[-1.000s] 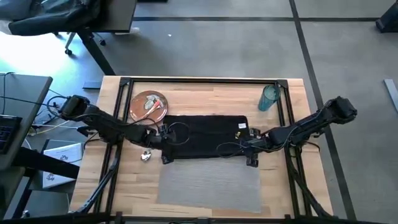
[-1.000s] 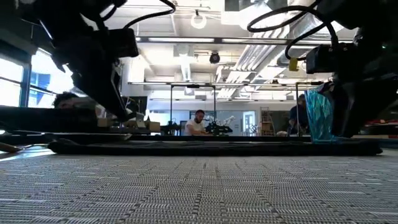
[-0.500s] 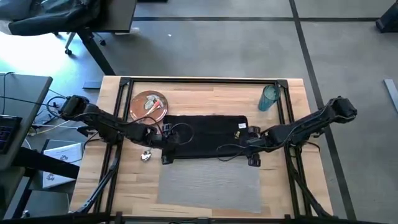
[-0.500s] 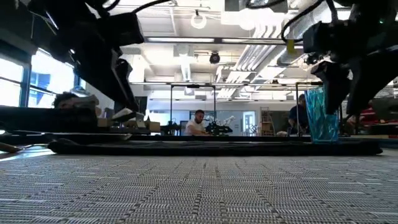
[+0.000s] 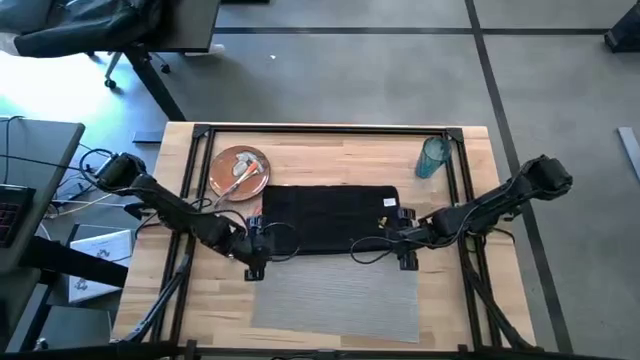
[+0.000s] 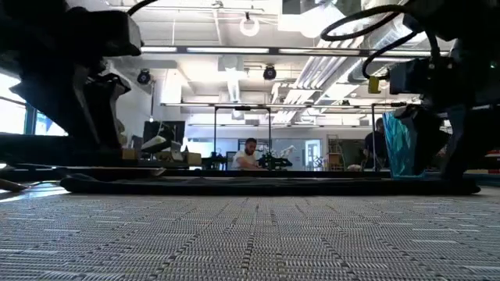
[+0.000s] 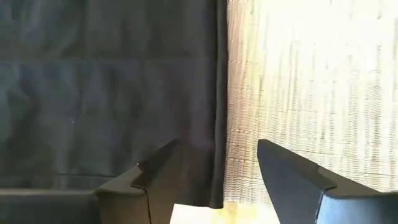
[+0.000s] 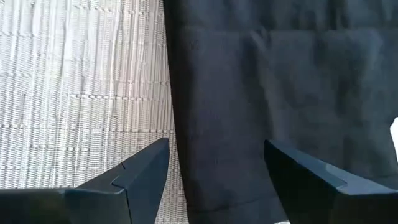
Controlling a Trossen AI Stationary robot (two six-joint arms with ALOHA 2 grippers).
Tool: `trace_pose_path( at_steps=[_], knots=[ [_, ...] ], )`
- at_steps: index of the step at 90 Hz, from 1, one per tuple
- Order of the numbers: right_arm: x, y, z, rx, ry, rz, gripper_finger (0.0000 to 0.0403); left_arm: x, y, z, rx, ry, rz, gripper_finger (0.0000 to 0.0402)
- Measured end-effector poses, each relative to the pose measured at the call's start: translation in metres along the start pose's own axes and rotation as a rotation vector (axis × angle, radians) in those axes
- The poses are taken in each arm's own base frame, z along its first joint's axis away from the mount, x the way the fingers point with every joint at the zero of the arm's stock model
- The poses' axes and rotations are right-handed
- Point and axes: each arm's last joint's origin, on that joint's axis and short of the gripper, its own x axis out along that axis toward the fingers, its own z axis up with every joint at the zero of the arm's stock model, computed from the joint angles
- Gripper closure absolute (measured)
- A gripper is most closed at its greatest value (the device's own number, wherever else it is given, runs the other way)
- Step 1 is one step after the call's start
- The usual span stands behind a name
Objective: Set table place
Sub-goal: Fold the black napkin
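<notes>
Left gripper spread wide, nothing held, fingers straddling the near edge of the black napkin where it overlaps the grey placemat; positioned left of centre in the high view, at the napkin's lower left corner. Left arm reaching in from the left edge of the table, slanting down and right, low over the wood.

Right gripper likewise wide open and empty, fingers set either side of the same napkin edge, at the napkin's lower right corner, right of centre in the high view. Right arm stretching in from the right edge, angled down and left.

Napkin spread flat across the middle of the frame, its near strip lying on the upper edge of the placemat, which fills the lower centre. Orange-brown plate at upper left, touching the napkin's upper left corner, with cutlery resting on it. Teal tumbler upright at upper right, apart from the napkin. In the low view, placemat weave filling the foreground, napkin as a dark band behind it, tumbler at right, and a seated person far off in the room.
</notes>
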Motion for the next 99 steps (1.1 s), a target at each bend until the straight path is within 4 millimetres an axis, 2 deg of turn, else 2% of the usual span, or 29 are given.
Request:
trace_pose_path(
  at_steps=[22,39,62,91,99],
  knots=[
    [0.005,-0.001,-0.008,0.024,0.013,-0.005,0.0153,0.034,-0.003,-0.007,0.022,0.128,0.031,0.0214],
    [0.009,-0.002,-0.014,0.018,0.031,0.007,0.0172,0.044,-0.004,-0.008,0.015,0.162,0.035,0.0218],
    [0.01,-0.003,-0.018,0.013,0.052,0.0,0.024,0.043,-0.004,-0.008,0.019,0.155,0.034,0.027],
    [0.01,-0.004,-0.019,0.029,0.056,-0.016,0.0345,0.043,-0.004,-0.007,0.025,0.141,0.057,0.0386],
    [0.01,-0.004,-0.019,0.033,0.055,-0.015,0.0377,0.043,-0.003,-0.007,0.032,0.139,0.06,0.0397]
  ],
)
